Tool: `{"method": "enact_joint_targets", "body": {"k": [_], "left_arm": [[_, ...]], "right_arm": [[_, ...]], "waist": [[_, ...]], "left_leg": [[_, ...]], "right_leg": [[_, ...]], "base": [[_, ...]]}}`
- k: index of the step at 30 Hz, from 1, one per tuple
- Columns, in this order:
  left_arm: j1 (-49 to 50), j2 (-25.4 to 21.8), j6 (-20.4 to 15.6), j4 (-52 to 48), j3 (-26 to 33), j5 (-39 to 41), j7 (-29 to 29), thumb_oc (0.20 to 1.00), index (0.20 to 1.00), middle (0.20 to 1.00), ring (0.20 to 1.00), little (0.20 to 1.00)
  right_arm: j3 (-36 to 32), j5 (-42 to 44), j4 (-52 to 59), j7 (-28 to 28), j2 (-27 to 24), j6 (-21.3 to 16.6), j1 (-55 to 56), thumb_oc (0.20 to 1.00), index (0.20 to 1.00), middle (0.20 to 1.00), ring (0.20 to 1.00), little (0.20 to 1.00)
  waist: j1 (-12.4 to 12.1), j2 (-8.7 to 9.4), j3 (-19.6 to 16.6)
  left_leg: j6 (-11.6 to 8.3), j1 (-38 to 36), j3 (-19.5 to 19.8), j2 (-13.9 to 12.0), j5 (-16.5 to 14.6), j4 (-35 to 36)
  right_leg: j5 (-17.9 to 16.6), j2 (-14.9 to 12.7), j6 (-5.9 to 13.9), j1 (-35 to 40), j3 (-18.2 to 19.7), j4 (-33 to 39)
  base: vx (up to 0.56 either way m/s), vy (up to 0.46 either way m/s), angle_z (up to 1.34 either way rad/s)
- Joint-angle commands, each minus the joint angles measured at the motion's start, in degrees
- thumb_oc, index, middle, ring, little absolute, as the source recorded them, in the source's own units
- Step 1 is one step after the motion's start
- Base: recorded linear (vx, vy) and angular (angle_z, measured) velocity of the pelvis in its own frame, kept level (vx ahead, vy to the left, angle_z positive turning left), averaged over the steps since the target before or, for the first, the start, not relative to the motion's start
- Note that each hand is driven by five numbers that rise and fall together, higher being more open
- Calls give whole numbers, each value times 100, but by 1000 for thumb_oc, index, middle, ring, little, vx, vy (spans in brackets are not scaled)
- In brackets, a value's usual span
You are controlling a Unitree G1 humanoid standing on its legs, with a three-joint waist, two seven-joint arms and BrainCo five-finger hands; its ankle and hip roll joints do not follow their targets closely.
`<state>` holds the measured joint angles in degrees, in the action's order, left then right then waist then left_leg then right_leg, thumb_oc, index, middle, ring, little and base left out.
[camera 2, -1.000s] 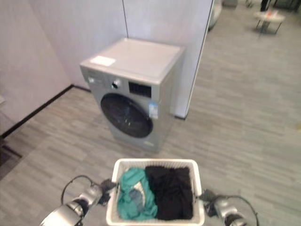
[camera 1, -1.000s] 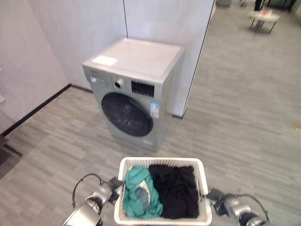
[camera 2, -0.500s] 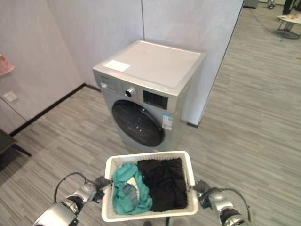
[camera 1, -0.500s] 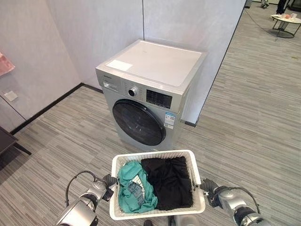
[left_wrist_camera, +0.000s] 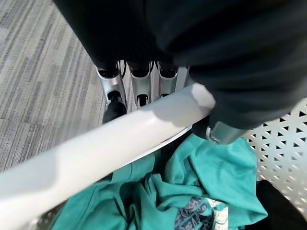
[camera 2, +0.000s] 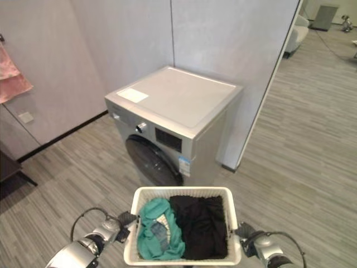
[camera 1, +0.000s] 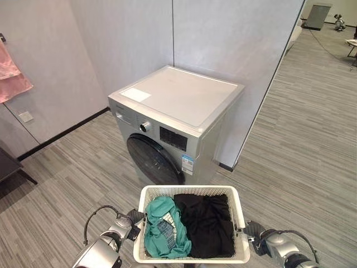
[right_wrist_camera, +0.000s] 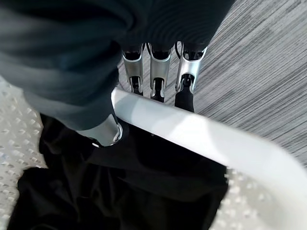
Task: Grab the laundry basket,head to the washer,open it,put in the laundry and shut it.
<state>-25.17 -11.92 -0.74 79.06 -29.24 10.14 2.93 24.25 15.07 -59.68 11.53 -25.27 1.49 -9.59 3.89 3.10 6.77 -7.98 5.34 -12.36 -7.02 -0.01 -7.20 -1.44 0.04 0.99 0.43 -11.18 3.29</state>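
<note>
Gripping the basket (camera 1: pixel 192 191) at both side rims: my left robot hand (left_wrist_camera: pixel 136 88) has its fingers curled over the outside of the white rim with the thumb hooked inside, above the teal garment (left_wrist_camera: pixel 192 182). My right robot hand (right_wrist_camera: pixel 156 76) mirrors this on the opposite rim, fingers outside, thumb inside against the black garment (right_wrist_camera: pixel 120 191). In my judgement the two-sided hold is chosen to keep the load level while I walk.

Contents: the teal garment lies in the left half of the basket, the black garment fills the right half, the two touching along the middle. Neither hangs over the rim. The basket is carried clear of the floor (camera 1: pixel 301 139), level, directly in front of me.

Beyond it stands the washer (camera 1: pixel 178 111), set at an angle against the grey wall (camera 1: pixel 223 39). Its round dark door (camera 1: pixel 153 162) is shut and partly hidden behind the basket's far rim. A dial (camera 1: pixel 144 127) and dark display panel sit above the door; a flat white sheet (camera 1: pixel 135 94) lies on the lid. A pink cloth (camera 1: pixel 12 75) hangs on the wall to the left.

Assessment: pickup done, approach close to complete. Opening the door will need a free hand, so the basket should first go down on the floor, off to one side of the door's swing.
</note>
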Motion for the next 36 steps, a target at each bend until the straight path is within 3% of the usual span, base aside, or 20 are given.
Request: {"method": "enact_joint_targets", "body": {"k": [1,6,14,25,30,36], "left_arm": [[-198,-6,-256,-214,-34,-49,230,200,200,200,200,200],[-43,-176,-272,-218,61,-252,189,200,200,200,200,200],[55,-219,-289,-213,140,-195,156,200,200,200,200,200],[214,-316,-253,-241,432,-103,71,200,200,200,200,200],[239,-395,-188,-141,499,-111,69,200,200,200,200,200],[-97,-894,-91,-198,306,59,195,200,200,200,200,200]], "right_arm": [[150,230,448,358,48,-120,69,200,200,200,200,200],[573,-56,811,627,274,-114,165,200,200,200,200,200],[867,-199,893,658,487,-121,-113,200,200,200,200,200],[1230,-369,2381,948,232,-29,-352,200,200,200,200,200],[1593,-487,2661,982,356,-14,-900,200,200,200,200,200],[2114,353,2613,814,859,149,-2476,200,200,200,200,200]], "waist": [[-112,-161,-173],[-219,-247,-318],[-340,-291,-388],[-487,-271,-408],[-601,-256,-443],[-856,-307,-510]], "left_leg": [[379,-48,598,155,228,-165],[427,-495,610,380,253,513],[467,-691,597,443,242,741],[482,-752,646,475,244,910],[473,-764,749,470,255,923],[444,-741,926,456,322,966]], "right_leg": [[362,-241,303,-14,524,-686],[265,-368,398,78,545,-513],[216,-468,478,148,548,-418],[163,-545,559,220,444,-252],[188,-549,552,295,311,-248],[185,-567,544,368,110,-229]], "base": [[95,32,-24],[138,102,-19],[61,47,6],[29,10,3],[10,-16,9],[-3,-11,14]]}}
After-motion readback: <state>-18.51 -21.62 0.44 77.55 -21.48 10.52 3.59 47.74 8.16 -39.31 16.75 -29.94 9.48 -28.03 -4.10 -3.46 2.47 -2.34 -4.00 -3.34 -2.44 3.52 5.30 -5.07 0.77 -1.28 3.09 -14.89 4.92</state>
